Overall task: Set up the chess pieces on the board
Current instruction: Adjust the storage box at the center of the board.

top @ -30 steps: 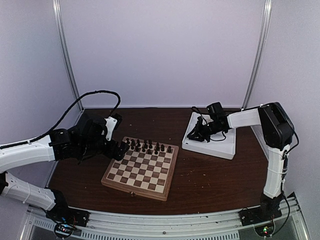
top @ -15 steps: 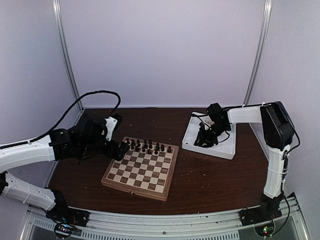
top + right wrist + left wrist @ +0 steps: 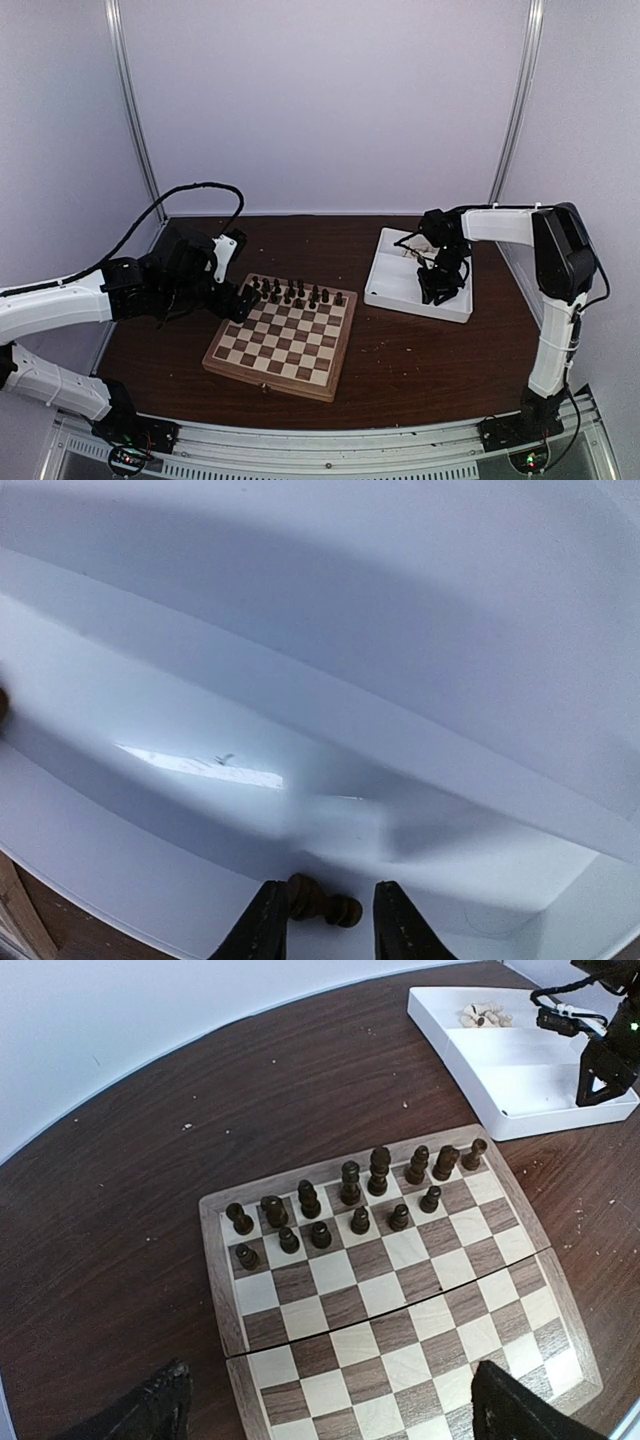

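Observation:
The board (image 3: pixel 283 340) lies mid-table with dark chess pieces (image 3: pixel 295 294) standing on its two far rows; the same pieces (image 3: pixel 350 1200) show in the left wrist view. My left gripper (image 3: pixel 235 300) hovers over the board's left side, open and empty, with its fingertips (image 3: pixel 150 1410) wide apart. My right gripper (image 3: pixel 436 290) reaches down into the white tray (image 3: pixel 400 290). It is open, its jaws straddling a dark piece (image 3: pixel 322 905) that lies on its side on the tray floor. That piece touches the left finger (image 3: pixel 265 925) and stands clear of the right one.
Several pale cream pieces (image 3: pixel 482 1015) lie in the tray's far compartment. A low divider wall (image 3: pixel 300 680) crosses the tray ahead of the right gripper. Dark wooden tabletop (image 3: pixel 150 1160) surrounds the board, and white walls close the back and sides.
My right gripper moved from the tray's left side to its near right end, dropped into it, and its jaws went from shut to apart. The left arm stayed put.

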Robot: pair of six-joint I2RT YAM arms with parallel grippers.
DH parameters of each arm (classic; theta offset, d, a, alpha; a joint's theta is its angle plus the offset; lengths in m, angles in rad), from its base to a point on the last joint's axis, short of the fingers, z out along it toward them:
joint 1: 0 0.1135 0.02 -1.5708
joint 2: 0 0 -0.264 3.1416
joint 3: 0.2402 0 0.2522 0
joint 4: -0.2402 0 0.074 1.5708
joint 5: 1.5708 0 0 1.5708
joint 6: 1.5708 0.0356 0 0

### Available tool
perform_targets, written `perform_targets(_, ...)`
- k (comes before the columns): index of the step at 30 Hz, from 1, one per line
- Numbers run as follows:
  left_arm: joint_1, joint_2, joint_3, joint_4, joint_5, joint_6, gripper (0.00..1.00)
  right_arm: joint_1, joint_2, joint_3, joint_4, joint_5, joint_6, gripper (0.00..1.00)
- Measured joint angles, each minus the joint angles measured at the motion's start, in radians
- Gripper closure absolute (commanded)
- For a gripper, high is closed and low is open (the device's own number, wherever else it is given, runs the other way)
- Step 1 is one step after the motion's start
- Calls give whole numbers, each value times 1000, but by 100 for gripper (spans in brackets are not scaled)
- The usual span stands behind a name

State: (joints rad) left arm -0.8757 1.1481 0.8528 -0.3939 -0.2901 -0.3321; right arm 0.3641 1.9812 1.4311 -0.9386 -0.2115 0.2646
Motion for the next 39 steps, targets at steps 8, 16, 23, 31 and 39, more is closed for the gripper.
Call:
perform_targets(8,0,20,1,0,11,0,2,-1,-58,-16,-138,203,-35,66)
perform_targets(16,0,26,4,1,16,0,2,-1,-126,-18,-177,332,-66,59)
perform_targets(23,0,45,11,3,19,0,2,-1,-258,-11,-74,342,-172,36)
perform_targets(31,0,61,43,1,22,1,2,25,-119,80,-10,257,-277,35)
perform_targets(39,0,62,46,0,22,1,2,58,-2,90,45,238,-381,35)
